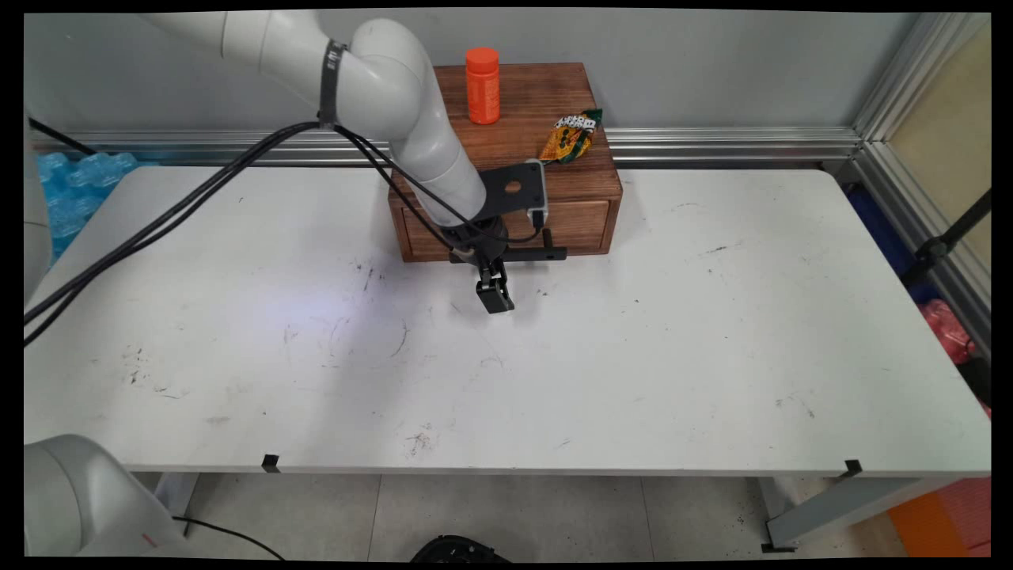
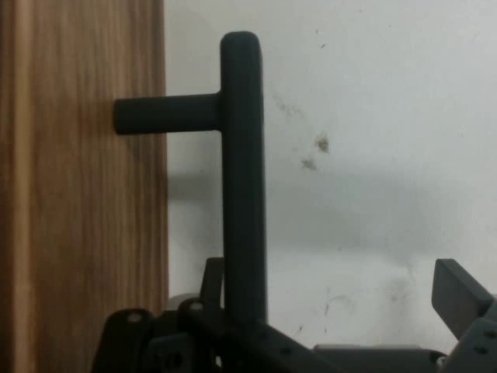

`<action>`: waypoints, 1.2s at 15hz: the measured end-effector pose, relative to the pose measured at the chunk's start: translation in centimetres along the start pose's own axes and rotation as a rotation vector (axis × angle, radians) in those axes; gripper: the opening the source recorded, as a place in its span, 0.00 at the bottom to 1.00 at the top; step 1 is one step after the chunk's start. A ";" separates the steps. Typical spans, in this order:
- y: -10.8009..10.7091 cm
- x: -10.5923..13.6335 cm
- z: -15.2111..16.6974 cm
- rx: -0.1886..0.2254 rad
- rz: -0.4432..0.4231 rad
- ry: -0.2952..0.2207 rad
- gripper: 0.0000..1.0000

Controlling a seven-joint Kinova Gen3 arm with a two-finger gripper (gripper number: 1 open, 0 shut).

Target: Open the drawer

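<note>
A brown wooden drawer box point(image 1: 554, 170) stands at the back middle of the white table point(image 1: 673, 356). Its drawer front point(image 2: 78, 194) carries a black bar handle point(image 2: 242, 155), also visible in the main view as the handle point(image 1: 546, 254). My gripper point(image 1: 495, 299) points down in front of the drawer, fingertips near the table. In the hand view the gripper point(image 2: 334, 276) is open and straddles the bar: one finger point(image 2: 211, 276) lies between bar and drawer front, the other finger point(image 2: 458, 295) stands well off. An orange bottle point(image 1: 482, 85) and a yellow-green snack packet point(image 1: 571, 136) lie on the box top.
Black cables point(image 1: 182, 210) hang from the arm across the table's left half. Blue bubble-like packing point(image 1: 79, 178) lies behind the table's left corner. An aluminium rail point(image 1: 728, 144) runs along the wall. A red bag point(image 1: 946, 328) sits beyond the right edge.
</note>
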 end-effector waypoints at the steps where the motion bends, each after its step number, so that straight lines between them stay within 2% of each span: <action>1: 0.0 0.0 0.2 -0.001 0.000 -0.002 1.00; 8: 1.6 0.2 1.1 -0.024 -0.002 -0.015 1.00; 18: 7.5 0.3 -0.1 -0.105 -0.006 -0.024 1.00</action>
